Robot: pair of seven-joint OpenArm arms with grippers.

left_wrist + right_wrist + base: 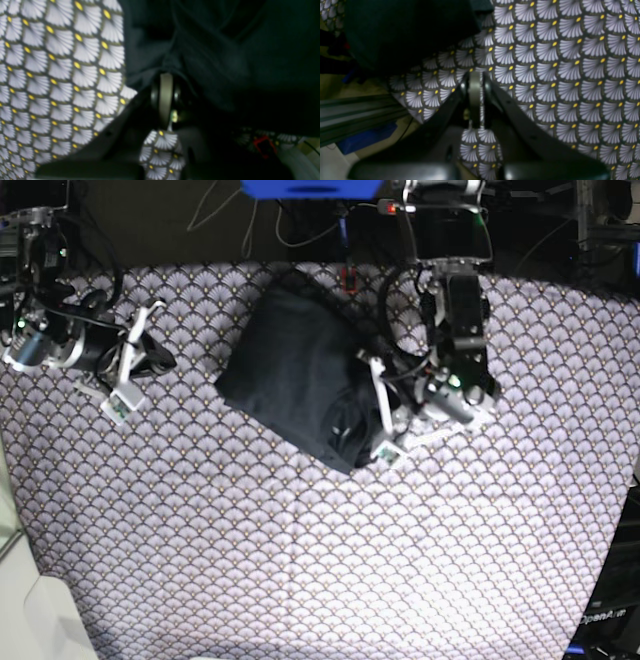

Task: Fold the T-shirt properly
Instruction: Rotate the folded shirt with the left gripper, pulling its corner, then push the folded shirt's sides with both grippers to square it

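Left gripper (163, 75) is closed, its pale pads pressed together on a bunched fold of the plain black soft-fabric T-shirt (300, 375); in the left wrist view the dark cloth gathers into a puckered ridge right at the fingertips. In the base view this gripper (372, 408) sits at the shirt's right edge, low against the garment, with its white finger plates lying along the fabric.

Right gripper (475, 75) also has its pads together, with no visible gap and nothing seen between them. It hovers over the white-grey scallop-patterned cloth with yellow dots (570, 75), and the black shirt (402, 32) lies apart from it toward the upper left of that view. In the base view the right gripper (160, 360) is well apart from the shirt, at the left side of the table.

Shirt condition: partly folded into a compact, roughly rectangular dark bundle, set at an angle on the patterned cloth (300, 560), toward the far middle of the table. Wrinkles crowd its lower right corner by the left gripper. The collar tag cannot be made out.
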